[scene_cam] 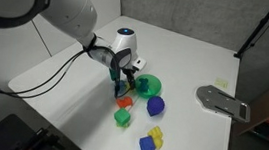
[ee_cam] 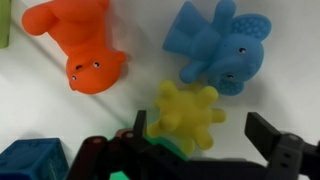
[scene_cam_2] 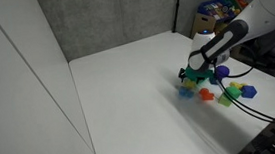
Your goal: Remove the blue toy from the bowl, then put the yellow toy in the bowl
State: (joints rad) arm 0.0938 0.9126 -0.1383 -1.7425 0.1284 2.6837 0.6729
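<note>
In the wrist view the yellow toy (ee_cam: 188,115), star-like with short points, lies on the white table between my open fingers. My gripper (ee_cam: 205,135) is low over it and the fingers do not touch it. The light-blue toy (ee_cam: 220,45) lies on the table just beyond the yellow one, outside the bowl. The green bowl (scene_cam: 150,85) stands right beside my gripper (scene_cam: 124,80) and holds a green toy. My gripper also shows in an exterior view (scene_cam_2: 190,77), where the yellow toy shows beside it.
An orange toy (ee_cam: 80,45) lies next to the light-blue one. A dark-blue rounded toy (scene_cam: 155,105), a green block (scene_cam: 123,117) and a blue-and-yellow block pair (scene_cam: 152,140) lie close by. A grey flat object (scene_cam: 222,100) sits further off. A dark-blue block corner (ee_cam: 25,160) shows near the fingers.
</note>
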